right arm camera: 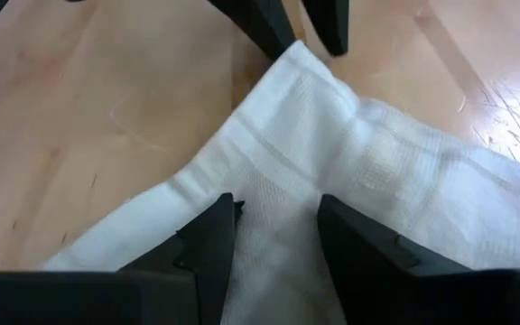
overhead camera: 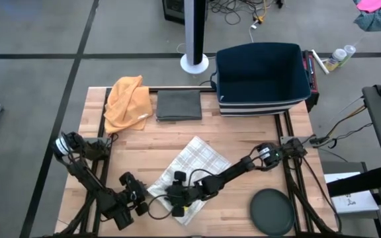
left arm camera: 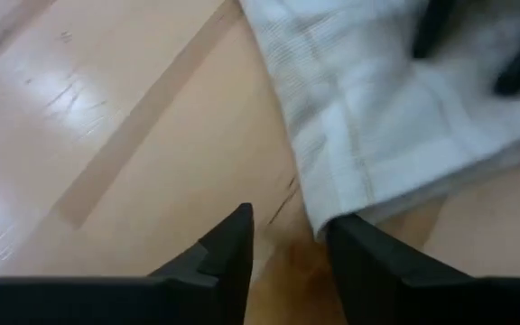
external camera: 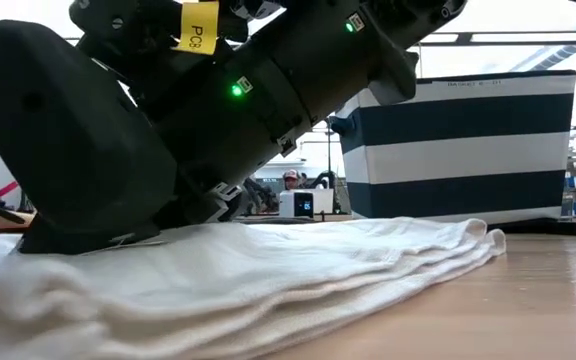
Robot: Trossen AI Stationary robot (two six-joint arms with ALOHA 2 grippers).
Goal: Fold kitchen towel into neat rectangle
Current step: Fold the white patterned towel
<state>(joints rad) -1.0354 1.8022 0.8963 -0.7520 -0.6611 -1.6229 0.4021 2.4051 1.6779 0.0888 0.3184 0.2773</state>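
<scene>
The white checked kitchen towel was lying folded in a few layers near the front middle of the wooden table, with the right tool pressed down on its front corner, fingers spread apart with cloth between them but not really pinching it. The left tool sat just beside that same corner, fingers parted and holding nothing. Further back were an orange cloth, a folded grey cloth and a navy striped bin, plus a dark round disc at the front right.
</scene>
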